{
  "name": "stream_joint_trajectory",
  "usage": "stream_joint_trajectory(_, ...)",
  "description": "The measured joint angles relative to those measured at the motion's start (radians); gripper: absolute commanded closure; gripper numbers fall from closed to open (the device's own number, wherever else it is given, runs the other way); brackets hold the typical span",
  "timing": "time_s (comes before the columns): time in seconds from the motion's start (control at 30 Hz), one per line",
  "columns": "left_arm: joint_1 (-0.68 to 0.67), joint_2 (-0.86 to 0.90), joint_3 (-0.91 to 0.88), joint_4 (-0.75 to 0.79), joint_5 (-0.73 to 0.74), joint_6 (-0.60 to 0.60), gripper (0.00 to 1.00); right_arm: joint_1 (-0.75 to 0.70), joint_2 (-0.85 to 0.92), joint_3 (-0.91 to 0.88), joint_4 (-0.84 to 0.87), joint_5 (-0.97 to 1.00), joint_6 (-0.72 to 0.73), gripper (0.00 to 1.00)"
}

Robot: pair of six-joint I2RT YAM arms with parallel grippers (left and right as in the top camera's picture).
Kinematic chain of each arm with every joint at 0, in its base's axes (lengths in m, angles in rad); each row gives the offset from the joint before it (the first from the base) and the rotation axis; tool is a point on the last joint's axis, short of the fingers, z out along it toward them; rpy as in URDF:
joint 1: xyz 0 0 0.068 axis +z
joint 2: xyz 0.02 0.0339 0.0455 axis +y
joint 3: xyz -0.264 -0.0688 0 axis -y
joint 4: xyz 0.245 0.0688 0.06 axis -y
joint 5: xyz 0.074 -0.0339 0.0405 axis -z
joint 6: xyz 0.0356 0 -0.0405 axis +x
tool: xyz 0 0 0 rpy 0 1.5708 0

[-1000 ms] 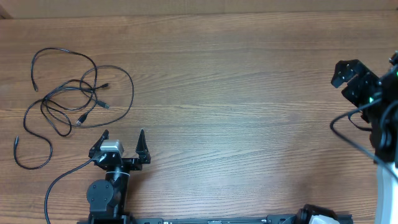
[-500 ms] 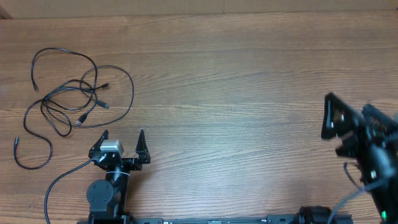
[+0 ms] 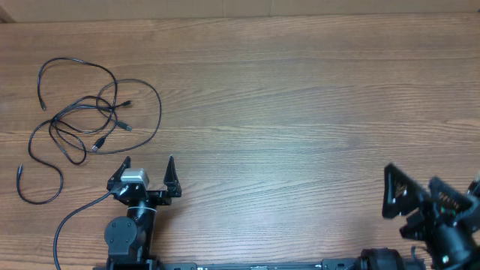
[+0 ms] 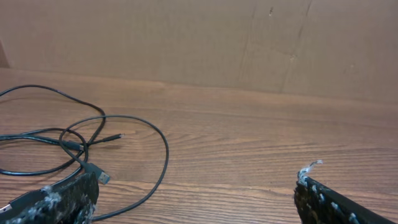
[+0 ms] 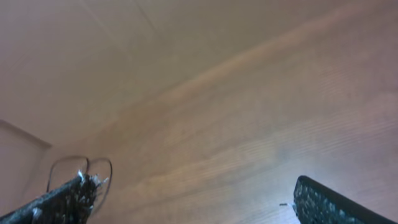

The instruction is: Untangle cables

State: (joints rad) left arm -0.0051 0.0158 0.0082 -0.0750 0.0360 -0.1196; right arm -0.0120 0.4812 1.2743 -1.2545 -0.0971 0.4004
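Overhead view shows thin black cables (image 3: 90, 120) in tangled loops at the wooden table's (image 3: 300, 112) far left, the left gripper (image 3: 149, 160) near them and the right gripper (image 3: 390, 193) well apart, both spread wide and empty; pinching where cords cross could tighten the snarl.

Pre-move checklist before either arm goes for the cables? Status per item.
1. Left gripper open and empty: ok.
2. Right gripper open and empty: ok.
3. Cables fully inside the overhead view, lying on the table: ok.
4. Stretch between left gripper and cables free of other things: ok.
5. Right gripper close to the cables: not ok, it sits at the opposite side of the table.
6. Which strand lies over which at the crossings: cannot tell, strands too thin.
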Motion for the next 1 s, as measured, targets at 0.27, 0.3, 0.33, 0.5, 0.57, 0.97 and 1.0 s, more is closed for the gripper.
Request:
stream_joint_trajectory(0.27,0.0,0.0,0.0,0.0,0.0,0.0,0.0,0.0,-0.085,-0.003,-0.207,0.0,0.0,0.0)
stream_joint_trajectory(0.3,0.0,0.0,0.0,0.0,0.0,0.0,0.0,0.001,-0.095,-0.004,-0.227,0.0,-0.001,0.0)
stream_joint_trajectory(0.33,0.0,0.0,0.0,0.0,0.0,0.0,0.0,0.001,-0.108,-0.004,-0.253,0.0,0.0,0.0)
stream_joint_trajectory(0.5,0.0,0.0,0.0,0.0,0.0,0.0,0.0,0.001,-0.159,-0.005,-0.343,0.0,0.0,0.0)
stream_joint_trajectory(0.57,0.0,0.0,0.0,0.0,0.0,0.0,0.0,0.0,-0.176,-0.005,-0.37,0.0,0.0,0.0)
stream_joint_trajectory(0.97,0.0,0.0,0.0,0.0,0.0,0.0,0.0,0.0,-0.28,-0.027,-0.433,0.0,0.0,0.0)
stream_joint_trajectory(1.0,0.0,0.0,0.0,0.0,0.0,0.0,0.0,0.001,-0.293,-0.04,-0.435,0.0,-0.001,0.0)
